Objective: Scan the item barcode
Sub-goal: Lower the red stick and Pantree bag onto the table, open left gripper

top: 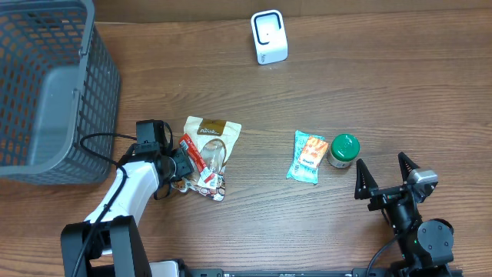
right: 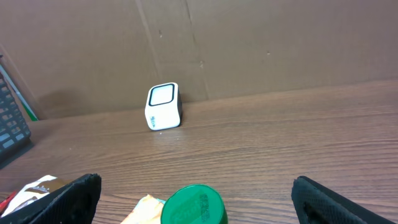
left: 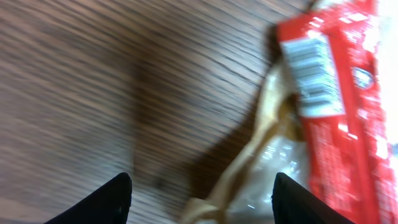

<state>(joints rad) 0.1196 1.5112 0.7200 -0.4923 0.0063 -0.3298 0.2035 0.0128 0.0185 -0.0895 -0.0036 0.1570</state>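
With jaws apart over the bag [top: 211, 131] edge, the left gripper [left: 199, 202] may pinch bag and red packet [left: 339, 106] together, hiding the barcode [left: 314, 74] from the scanner [top: 269, 37].

Soft, even light from above; the brown wood-grain table [top: 323, 100] carries only faint shadows. The left wrist view is motion-blurred, smearing the red plastic packet with a white barcode [left: 348, 124] at right. The right wrist view is sharp.

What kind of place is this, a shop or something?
Probably a pretend shop checkout on a wooden table: a white barcode scanner, a grey basket and snack packets.
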